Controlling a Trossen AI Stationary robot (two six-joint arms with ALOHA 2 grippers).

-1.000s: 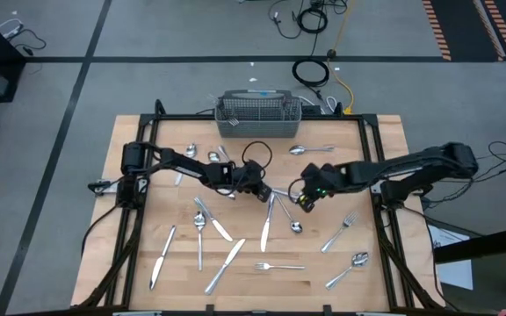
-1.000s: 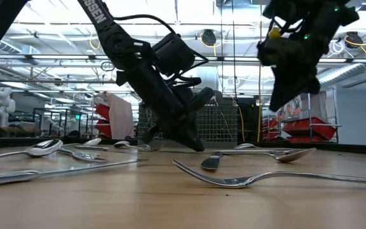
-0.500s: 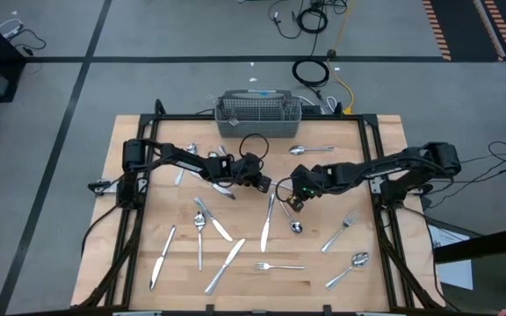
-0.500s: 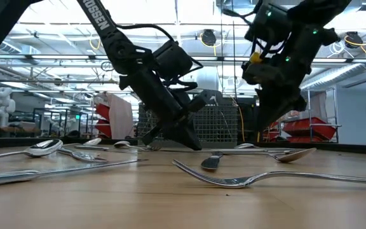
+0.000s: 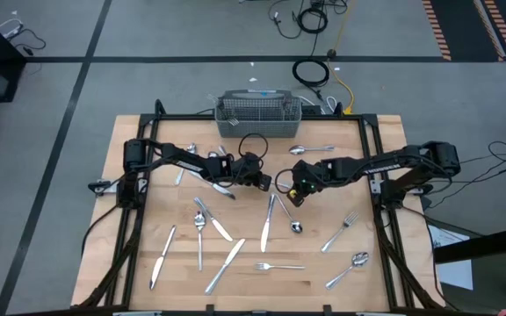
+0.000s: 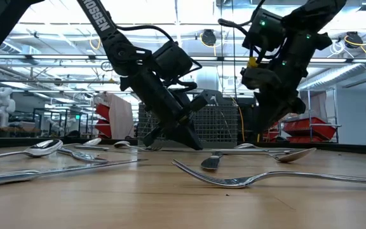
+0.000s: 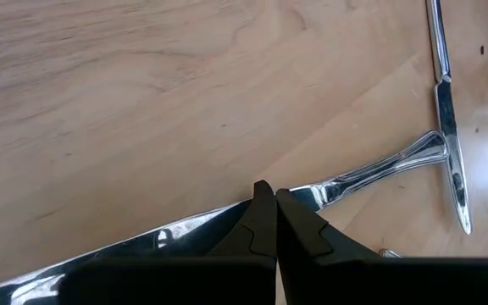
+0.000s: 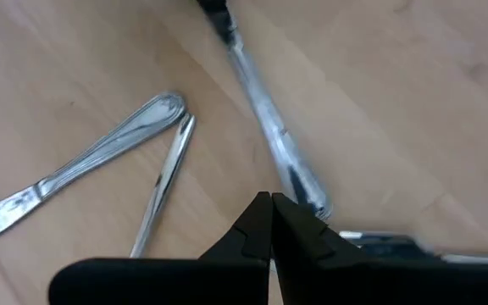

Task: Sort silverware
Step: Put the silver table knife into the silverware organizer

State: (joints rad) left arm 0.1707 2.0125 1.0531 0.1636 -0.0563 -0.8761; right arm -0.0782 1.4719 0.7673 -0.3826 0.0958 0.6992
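Observation:
Silver forks, spoons and knives lie scattered flat on the wooden table [image 5: 148,140], among them a knife [image 5: 267,225] and a spoon [image 5: 294,226] near the middle. My left gripper [image 5: 263,183] is shut and low at the table's middle, its tips [image 7: 266,191] over a long silver utensil [image 7: 354,176]. My right gripper [image 5: 291,190] is shut and close to the left one's right side. Its tips [image 8: 270,199] are beside the handle end [image 8: 310,199] of a blurred utensil. The grey mesh basket [image 5: 257,112] stands at the far edge. My left gripper's shut fingertips stand over the utensil's blade, near where it joins the handle, slanting down from the table's left and lying across it. The utensil lies flat on the table. Whether the tips press on it, I cannot tell. My right gripper: I cannot tell whether it touches the handle end.
Two handle ends meet in a V [image 8: 174,110] just beside the right gripper. More silverware lies near the front: a fork [image 5: 279,266], a knife [image 5: 225,263], a spoon [image 5: 350,268], and a fork [image 6: 234,181] close to the low camera. Cables lie on the floor beyond the basket.
My right gripper has come down toward the table and gone toward the table's left and a little toward its far edge, ending close to my left gripper. My left gripper has drawn slightly toward the far left, staying low.

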